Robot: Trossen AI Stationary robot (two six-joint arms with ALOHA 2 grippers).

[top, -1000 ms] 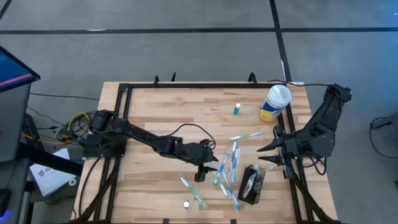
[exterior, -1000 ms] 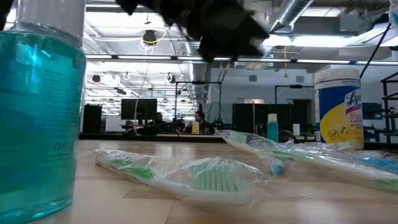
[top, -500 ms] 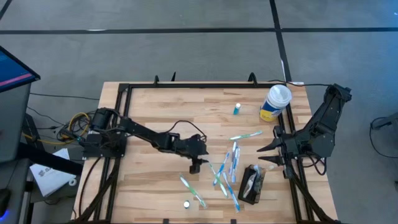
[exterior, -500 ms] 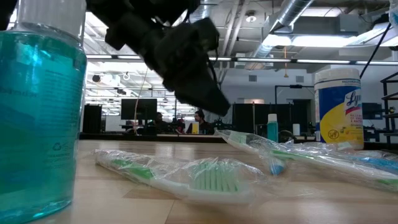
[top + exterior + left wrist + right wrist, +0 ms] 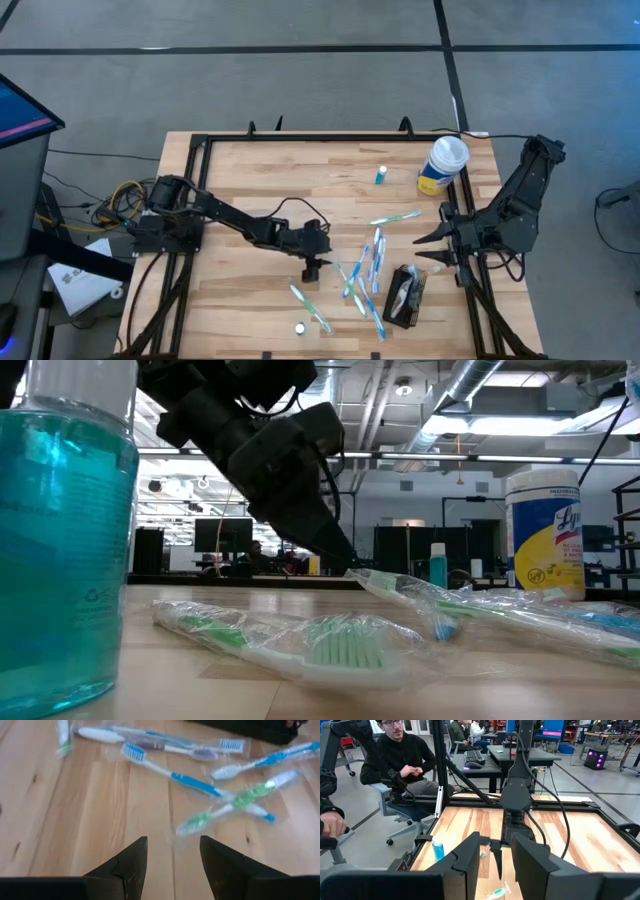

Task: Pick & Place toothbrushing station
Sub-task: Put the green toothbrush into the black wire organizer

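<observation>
Mouthwash bottle (image 5: 62, 540) of teal liquid closest in the low view, wrapped toothbrushes (image 5: 300, 643) behind it on the wooden table (image 5: 250, 180), white-lidded wipes canister (image 5: 443, 165) and small blue bottle (image 5: 381, 176) farther back. Black toothbrushing station (image 5: 405, 295) near the front right of the table, with pale wrapped items inside, just beside the scattered brushes and untouched. Left gripper (image 5: 310, 268) now drawn back left of the brushes and lower than a second ago, fingers (image 5: 131, 862) apart and empty; right gripper (image 5: 424, 248) unmoved at the right edge, jaws partly open, holding nothing.
</observation>
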